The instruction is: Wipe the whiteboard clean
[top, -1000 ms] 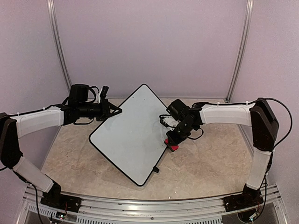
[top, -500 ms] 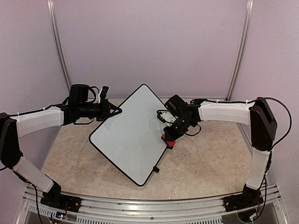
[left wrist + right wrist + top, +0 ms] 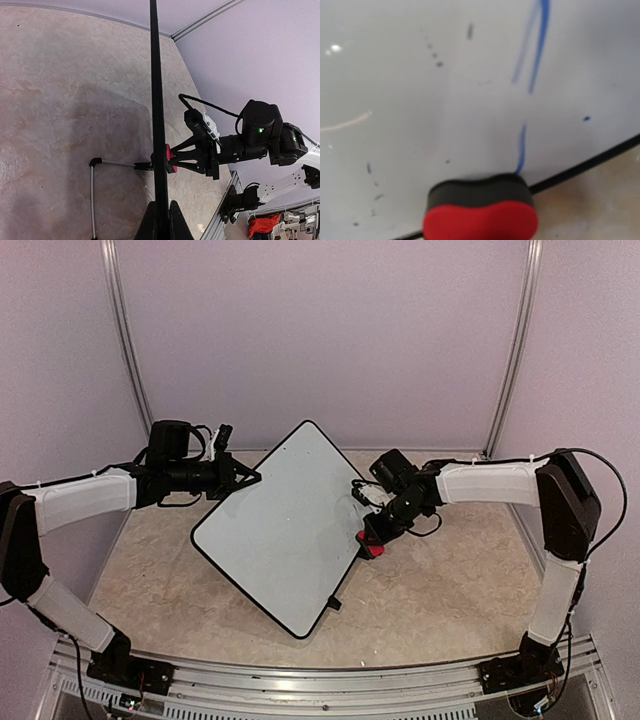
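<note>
On the whiteboard (image 3: pixel 285 530), propped mid-table: blue strokes (image 3: pixel 540 45) near the right rim, just inboard of the red eraser (image 3: pixel 372 551) clamped in the right gripper (image 3: pixel 372 540). At the left corner, left gripper (image 3: pixel 250 478) pinched shut on the rim.

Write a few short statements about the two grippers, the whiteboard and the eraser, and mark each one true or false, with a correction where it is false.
1. The left gripper is clamped on the rim of the whiteboard. True.
2. The whiteboard is wiped fully clean. False: blue strokes show on it in the right wrist view, just above the eraser.
3. The right gripper holds a red eraser at the board's right edge. True.
4. Both grippers are at the same side of the board. False: the left gripper is at its left corner and the right gripper at its right edge.
</note>
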Robot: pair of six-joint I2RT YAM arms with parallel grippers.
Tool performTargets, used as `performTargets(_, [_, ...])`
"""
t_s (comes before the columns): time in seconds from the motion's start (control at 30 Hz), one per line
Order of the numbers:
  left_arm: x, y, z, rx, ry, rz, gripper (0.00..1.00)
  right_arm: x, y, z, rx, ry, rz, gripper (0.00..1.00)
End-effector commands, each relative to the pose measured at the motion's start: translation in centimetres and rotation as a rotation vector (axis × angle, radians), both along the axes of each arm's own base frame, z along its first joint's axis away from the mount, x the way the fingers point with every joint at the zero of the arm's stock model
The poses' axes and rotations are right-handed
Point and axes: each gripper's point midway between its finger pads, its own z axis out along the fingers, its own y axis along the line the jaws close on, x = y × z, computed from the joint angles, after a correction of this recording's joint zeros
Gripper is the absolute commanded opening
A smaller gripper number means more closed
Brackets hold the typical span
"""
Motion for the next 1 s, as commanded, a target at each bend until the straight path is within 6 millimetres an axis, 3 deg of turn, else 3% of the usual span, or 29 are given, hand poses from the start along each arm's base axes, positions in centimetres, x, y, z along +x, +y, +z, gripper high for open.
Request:
performTargets(0.0, [-0.6, -0.9, 1.0, 0.003, -0.115, -0.082, 0.00, 1.6, 0.4, -0.1, 0.074, -0.012, -0.030, 0.17])
performTargets(0.3, [-0.7, -1.0, 1.0, 0.002, -0.115, -0.084, 0.00, 6.2, 0.9, 2.9, 0.141, -0.099, -0.073, 0.17])
performTargets(0.5, [-0.7, -1.0, 1.0, 0.004, -0.115, -0.084, 0.00, 8.8, 2.5, 5.4, 0.183, -0.150, -0.054, 0.17])
performTargets(0.6, [-0.6, -0.9, 1.1, 0.004, -0.117, -0.082, 0.00, 9.4, 3.1, 5.7, 0.191, -0.152, -0.048, 0.17])
performTargets(0.8, [-0.7, -0.9, 1.1, 0.004, -0.118, -0.083, 0.00, 7.4, 2.5, 3.1, 0.190, -0.081, -0.038, 0.17])
performTargets(0.97, [-0.7, -0.9, 1.2, -0.001, -0.116, -0.086, 0.00, 3.7, 1.6, 0.9, 0.187, -0.018, -0.012, 0.17])
